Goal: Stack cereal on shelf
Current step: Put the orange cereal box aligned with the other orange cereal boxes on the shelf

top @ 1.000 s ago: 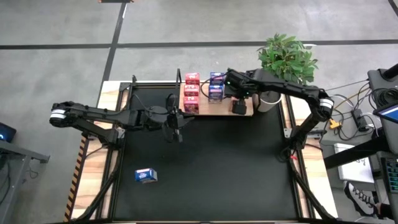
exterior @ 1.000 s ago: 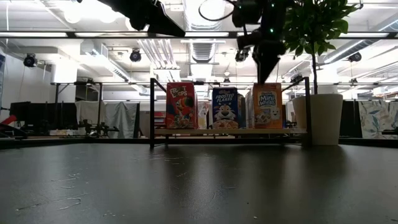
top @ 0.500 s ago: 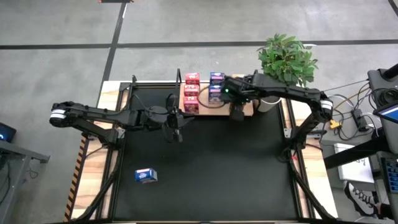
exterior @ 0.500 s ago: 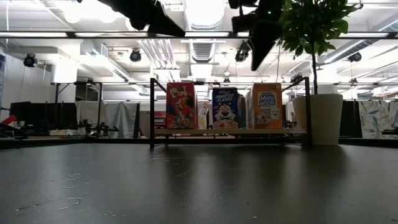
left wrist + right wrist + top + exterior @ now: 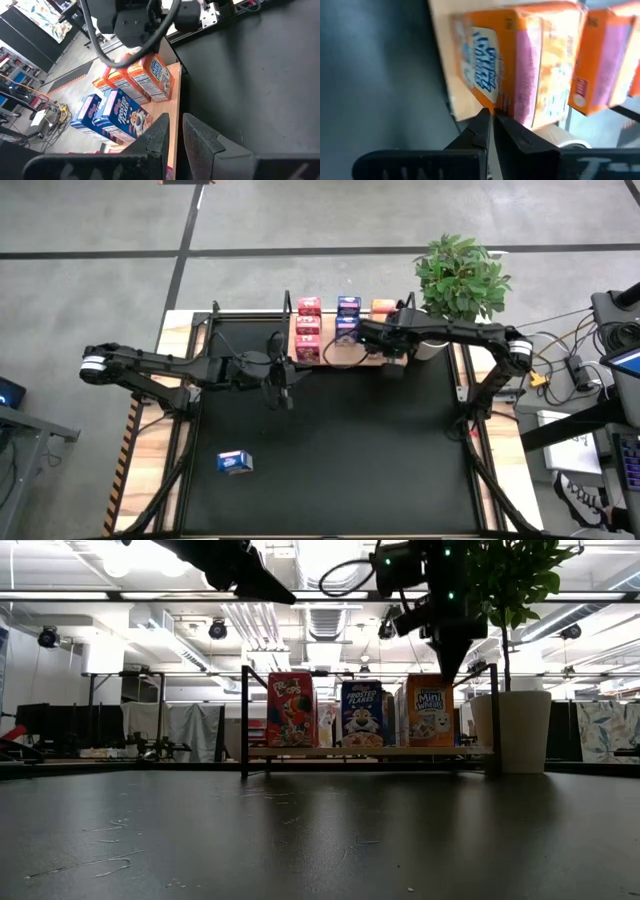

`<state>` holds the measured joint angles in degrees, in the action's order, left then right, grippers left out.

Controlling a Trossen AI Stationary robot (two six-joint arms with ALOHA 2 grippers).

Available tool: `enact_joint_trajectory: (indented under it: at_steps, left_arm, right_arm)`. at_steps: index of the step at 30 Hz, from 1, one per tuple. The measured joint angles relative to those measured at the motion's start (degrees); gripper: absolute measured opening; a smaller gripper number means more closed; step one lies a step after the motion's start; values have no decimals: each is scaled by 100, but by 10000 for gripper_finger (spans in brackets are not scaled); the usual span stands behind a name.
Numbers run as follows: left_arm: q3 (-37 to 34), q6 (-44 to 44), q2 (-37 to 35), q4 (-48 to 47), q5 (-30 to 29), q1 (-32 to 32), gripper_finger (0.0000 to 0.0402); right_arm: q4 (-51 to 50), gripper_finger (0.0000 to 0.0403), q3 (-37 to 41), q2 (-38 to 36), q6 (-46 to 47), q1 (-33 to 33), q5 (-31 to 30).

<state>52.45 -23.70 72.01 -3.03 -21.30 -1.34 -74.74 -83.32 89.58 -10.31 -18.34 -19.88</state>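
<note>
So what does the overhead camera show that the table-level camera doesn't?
Only the overhead view shows a blue box lying alone on the black table, away from the shelf, and the left gripper over the table. Only the table-level view shows the printed fronts, such as the orange box. Both show the shut right gripper at the shelf and the plant.

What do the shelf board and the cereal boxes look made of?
Shelf: pale wood, matte, judging by its tan face, with a thin black frame that looks like metal. Orange cereal boxes: printed cardboard, likely, given the sharp folded edges and slightly glossy faces.
</note>
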Motion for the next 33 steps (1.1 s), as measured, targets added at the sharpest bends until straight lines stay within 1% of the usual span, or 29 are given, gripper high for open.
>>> enact_joint_trajectory:
  at_steps: [4,12,13,16,18,20,23,25,33]
  left_arm:
    - [0,43,0,-1,0,0,38]
    - [-7,91,7,-7,2,-1,38]
    - [-7,102,7,-7,1,-2,38]
    - [-9,167,7,-7,2,-1,38]
    - [-9,175,7,-7,2,-1,38]
    - [-9,177,9,-7,2,0,38]
    - [-9,183,9,-8,2,-2,38]
    - [-9,194,9,-22,2,-2,38]
    - [-9,196,12,-63,3,-2,38]
  right_arm:
    - [4,13,25,-2,30,-115,-129]
    - [13,12,27,-22,64,-134,-21]
    - [30,12,27,-22,95,-126,109]
    - [160,12,28,-22,90,-114,874]
    - [443,12,29,-22,74,-99,1076]
    - [759,12,29,-22,71,-104,1067]
    - [1060,12,29,-22,70,-108,783]
    - [1066,12,29,-22,33,-108,627]
    - [1065,12,29,-18,43,-104,637]
